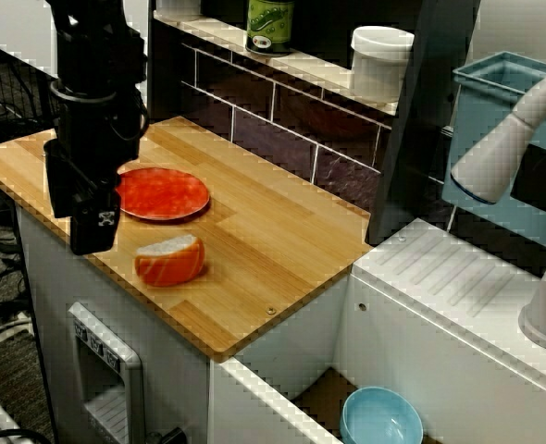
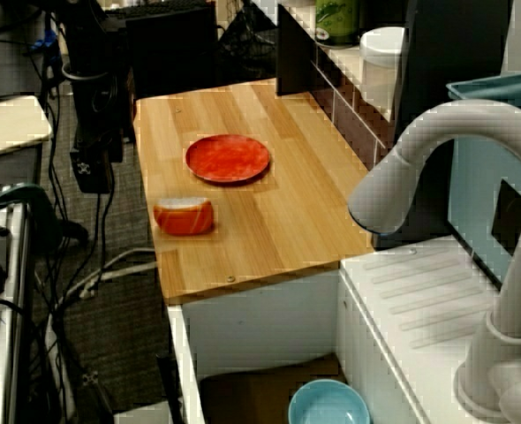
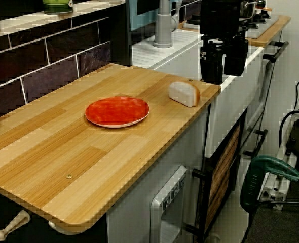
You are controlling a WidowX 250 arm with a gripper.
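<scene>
One gripper was noted upper right of frame, claw parted, empty, off the counter edge. Orange-white food piece was set just below-left, near red plate. Approach judged; inward shift and descent required.

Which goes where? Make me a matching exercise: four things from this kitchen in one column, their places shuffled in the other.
Things
1. red plate
2. bread piece
3. blue bowl
4. white jar

Places
A. up on the shelf
B. down in the sink
C. on the wooden counter, well in from its edge
D. close to the counter's front edge

Pairs: 1-C, 2-D, 3-B, 4-A
</scene>
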